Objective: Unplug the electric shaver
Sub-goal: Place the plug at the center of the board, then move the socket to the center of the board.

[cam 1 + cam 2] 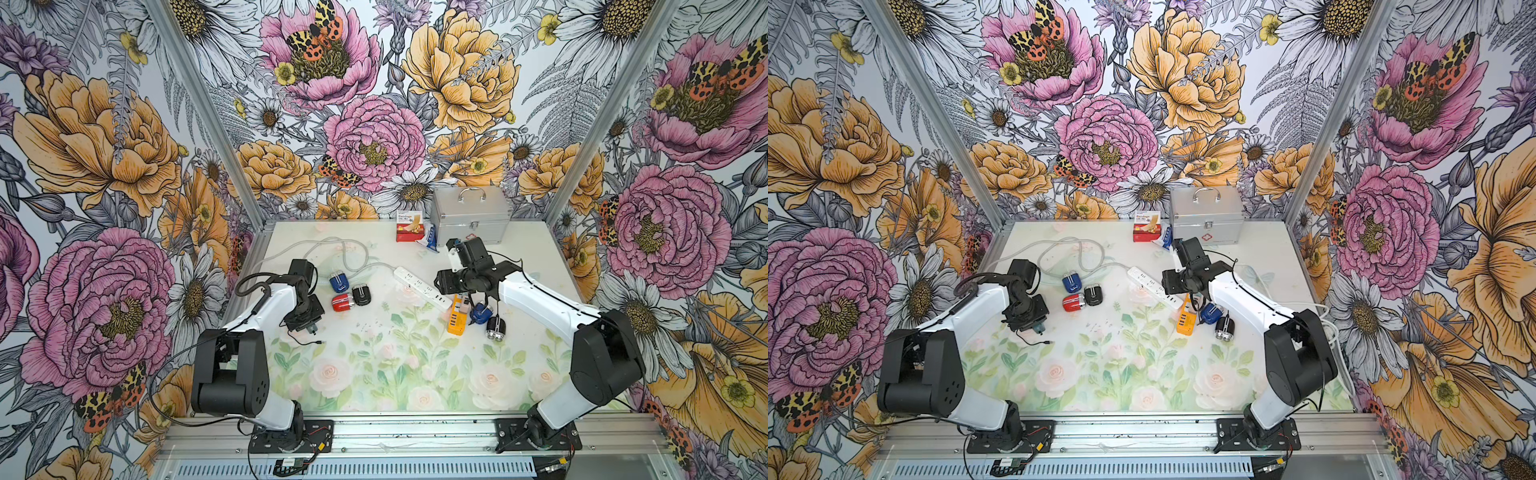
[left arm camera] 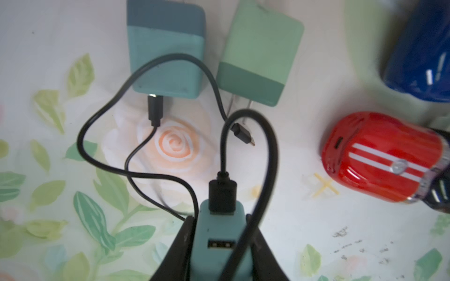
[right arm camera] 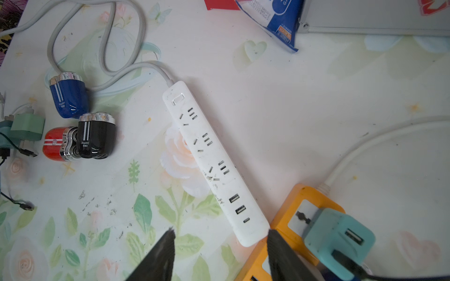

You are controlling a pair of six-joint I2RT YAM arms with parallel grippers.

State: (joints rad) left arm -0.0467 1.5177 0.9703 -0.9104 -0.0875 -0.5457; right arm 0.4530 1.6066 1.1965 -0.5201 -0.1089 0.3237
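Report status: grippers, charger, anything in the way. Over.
Left gripper shut on teal charger, black cable plugged into it. Right gripper open over white power strip. Second teal charger sits in orange strip, close by.

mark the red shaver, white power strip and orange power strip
red shaver [image 2: 379, 155], left wrist view, red body
white power strip [image 3: 214, 155], right wrist view, top face
orange power strip [image 1: 455, 325], in a top view, top face

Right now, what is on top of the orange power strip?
A teal charger stands on the orange power strip, a black cable plugged into it. The socket under it is covered.
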